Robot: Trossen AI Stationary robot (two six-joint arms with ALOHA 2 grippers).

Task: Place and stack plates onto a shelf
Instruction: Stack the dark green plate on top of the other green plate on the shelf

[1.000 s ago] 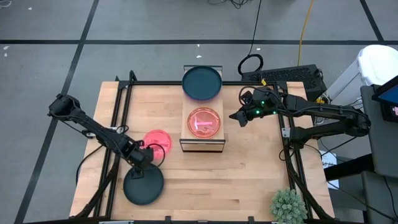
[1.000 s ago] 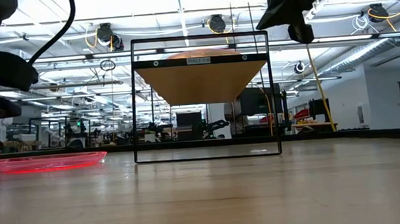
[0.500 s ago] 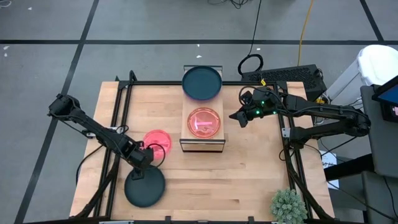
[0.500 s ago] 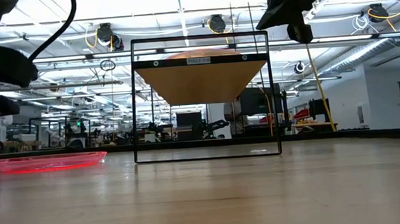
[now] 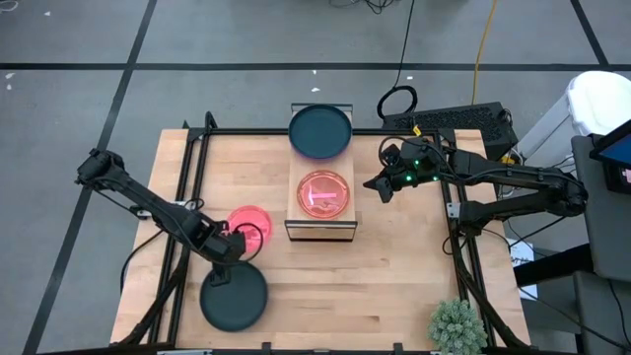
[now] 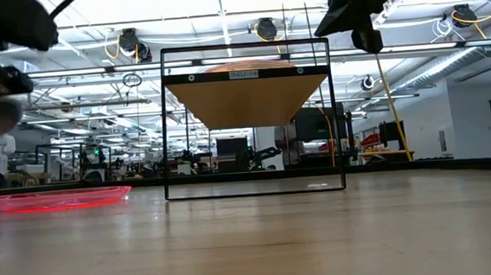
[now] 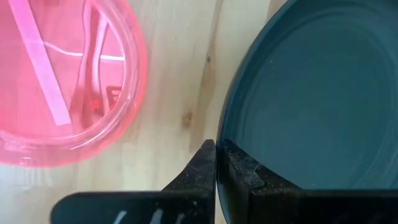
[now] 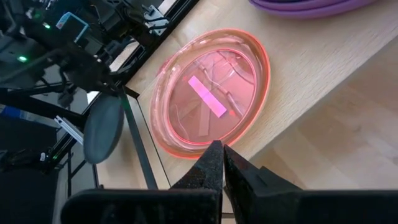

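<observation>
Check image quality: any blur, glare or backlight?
Low view: bright ceiling lights backlight the shelf; the left arm at top left is smeared. Right wrist view: the pink plate shows a bright reflected bar. Left wrist view: the fingers are soft.

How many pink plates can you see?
2. One pink plate lies on top of the shelf. The other pink plate lies on the table, left of the shelf. More could be hidden under other plates.

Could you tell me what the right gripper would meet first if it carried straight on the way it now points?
Probably the pink plate on the shelf; the right gripper aims at its near rim, though depth is unclear.
</observation>
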